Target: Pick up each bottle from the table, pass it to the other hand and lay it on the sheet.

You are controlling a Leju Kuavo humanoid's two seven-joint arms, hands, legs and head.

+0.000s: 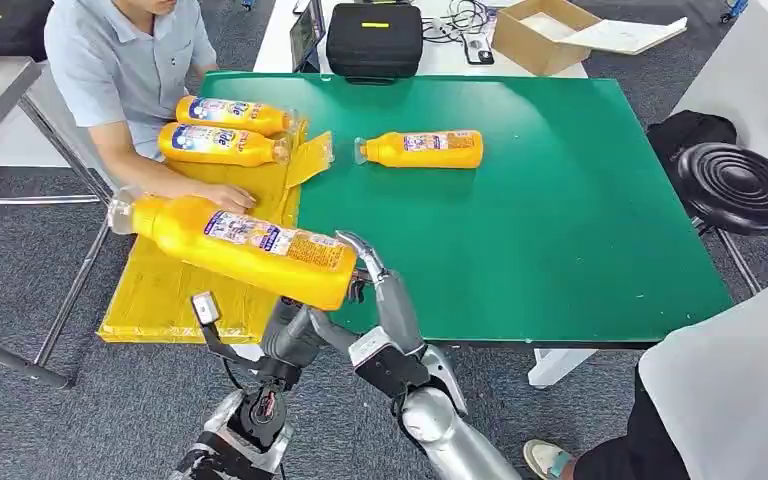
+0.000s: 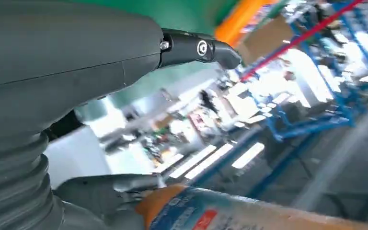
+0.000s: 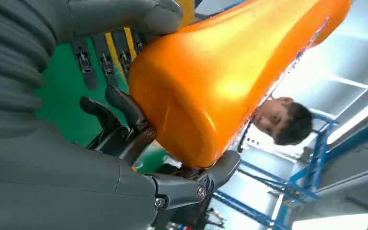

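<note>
Green worktop [image 1: 560, 200]: we're mid-handover. Held bottle [image 1: 245, 245] hangs over the yellow sheet [image 1: 160, 290]; right hand [image 1: 385, 300] fingers wrap its base, left hand [image 1: 290, 335] underneath, grip unclear. Next: left takes over.

labels [image 1: 250, 232] on bottles: print blurred; only 'Tide' legible

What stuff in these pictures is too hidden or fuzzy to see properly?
- Left hand: head view, the held bottle covers its fingers, so its grip is unclear.
- Label on that bottle: left wrist view, blurred, unreadable.
- Bottle's cap end: right wrist view, cut off by the edge.
- Person's face: head view, cut off by the top edge.
- Yellow sheet: head view, partly under bottles.
</note>
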